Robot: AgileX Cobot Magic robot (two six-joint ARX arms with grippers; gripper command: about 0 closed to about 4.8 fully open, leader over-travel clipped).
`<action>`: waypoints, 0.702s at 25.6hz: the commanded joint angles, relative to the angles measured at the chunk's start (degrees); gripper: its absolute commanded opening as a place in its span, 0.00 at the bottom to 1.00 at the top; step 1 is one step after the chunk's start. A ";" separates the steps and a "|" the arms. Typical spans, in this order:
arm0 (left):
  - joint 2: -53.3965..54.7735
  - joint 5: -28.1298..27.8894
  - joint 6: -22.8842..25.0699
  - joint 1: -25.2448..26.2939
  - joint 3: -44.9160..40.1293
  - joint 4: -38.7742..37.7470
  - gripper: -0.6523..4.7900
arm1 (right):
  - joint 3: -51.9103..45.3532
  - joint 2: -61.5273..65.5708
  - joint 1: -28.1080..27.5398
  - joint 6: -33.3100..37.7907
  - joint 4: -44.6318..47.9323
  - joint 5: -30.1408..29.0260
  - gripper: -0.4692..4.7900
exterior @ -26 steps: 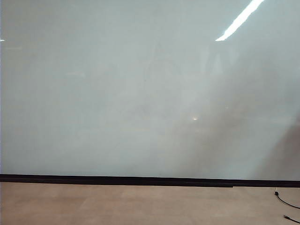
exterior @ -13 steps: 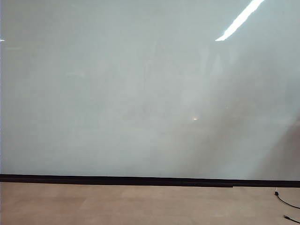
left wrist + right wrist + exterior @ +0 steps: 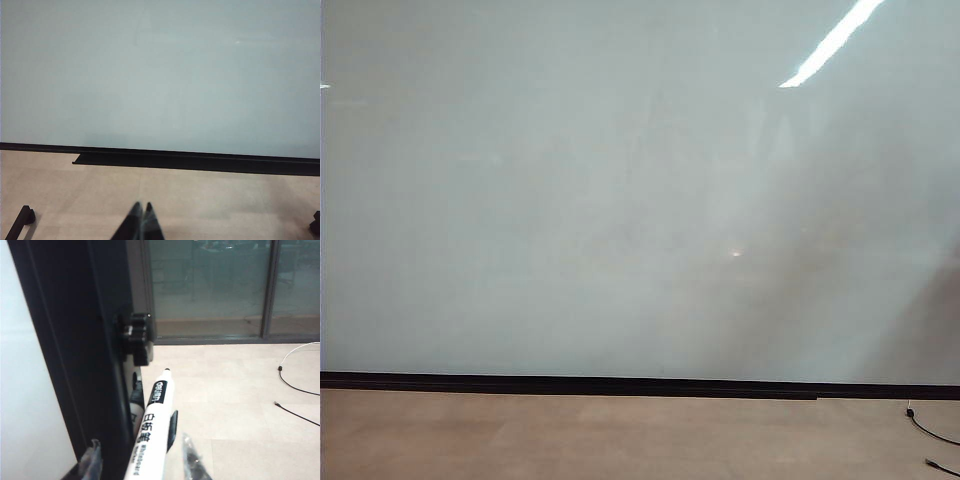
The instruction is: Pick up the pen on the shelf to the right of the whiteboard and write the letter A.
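1. The whiteboard was the largest item: a flat, glossy, pale grey-white panel filling nearly the whole exterior view, carrying a bright diagonal light reflection near its upper right corner. No writing was visible on it.
2. A thin black strip ran along the bottom edge of the whiteboard; below it lay a matte tan floor.
3. In the right wrist view a tall, smooth black frame post edged the whiteboard, with a ribbed black knob fixed to its side. Beyond the post stood dark-framed glass partitions.
4. A thin dark cable lay on the floor below the whiteboard's lower right corner.
5. The pen, a slim cylinder with a white barrel, a black band and a small dark tip, stood tilted just beside the frame post. The band read "deli"; black characters ran down the barrel, with smaller print that appeared to read "Whiteboard".
6. The right gripper sat at the frame post with its translucent fingers either side of the pen's barrel; whether they pressed on it could not be told.
7. The left gripper hovered over the floor in front of the whiteboard, its dark pointed fingertips pressed together, holding nothing.
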 commanded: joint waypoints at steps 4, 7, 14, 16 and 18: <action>0.02 0.15 0.26 -0.02 0.15 0.35 0.11 | 0.28 -0.20 -0.04 -0.02 1.27 -0.17 0.48; 0.02 0.15 0.26 -0.02 0.15 0.35 0.11 | 0.48 -0.20 -0.04 -0.02 1.27 -0.20 0.48; 0.02 0.15 0.26 -0.02 0.15 0.35 0.11 | 0.57 -0.17 -0.04 0.00 1.29 -0.17 0.46; 0.02 0.15 0.26 -0.02 0.15 0.35 0.11 | 0.55 -0.17 -0.04 0.00 1.29 -0.26 0.33; 0.02 0.15 0.26 -0.02 0.15 0.35 0.11 | 0.55 -0.20 -0.04 0.02 1.27 -0.50 0.14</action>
